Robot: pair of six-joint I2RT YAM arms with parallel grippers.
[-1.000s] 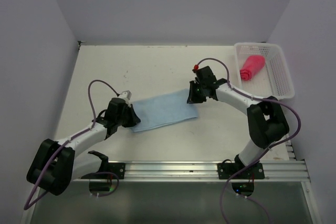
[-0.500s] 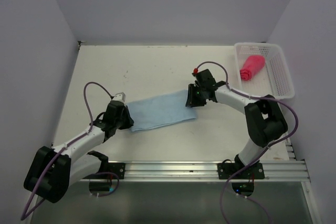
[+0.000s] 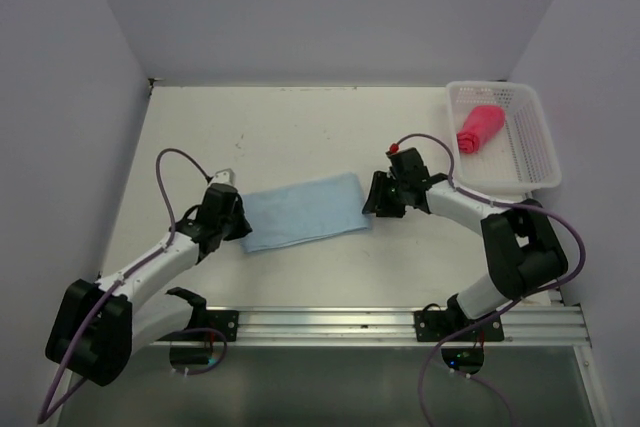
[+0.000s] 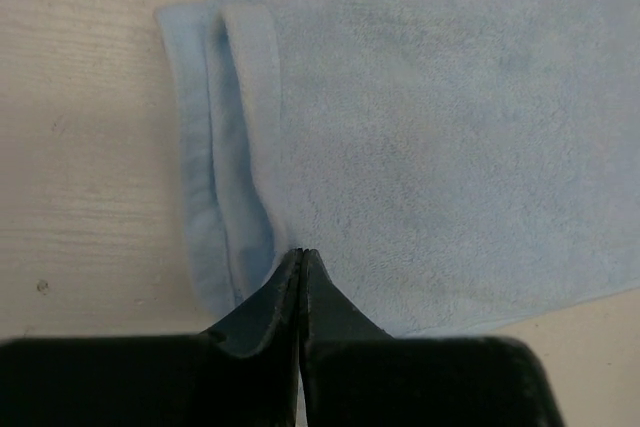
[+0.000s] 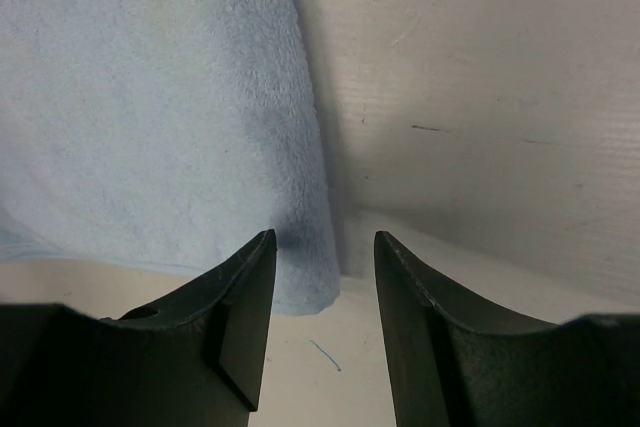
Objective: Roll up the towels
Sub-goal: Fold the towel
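The light blue towel lies flat and stretched out on the table between my two grippers. My left gripper is at its left end. In the left wrist view the gripper is shut, and the towel's folded hem creases run into the tips. My right gripper is just off the towel's right end. In the right wrist view it is open, with the towel's near corner lying between the fingers, not held. The red-pink towel lies rolled up in the basket.
The white mesh basket stands at the table's back right corner. White walls close in the table on the left, back and right. A metal rail runs along the near edge by the arm bases.
My right gripper has let go of the towel's right end and drawn back to the right. The towel has shifted a little to the left with my left gripper.
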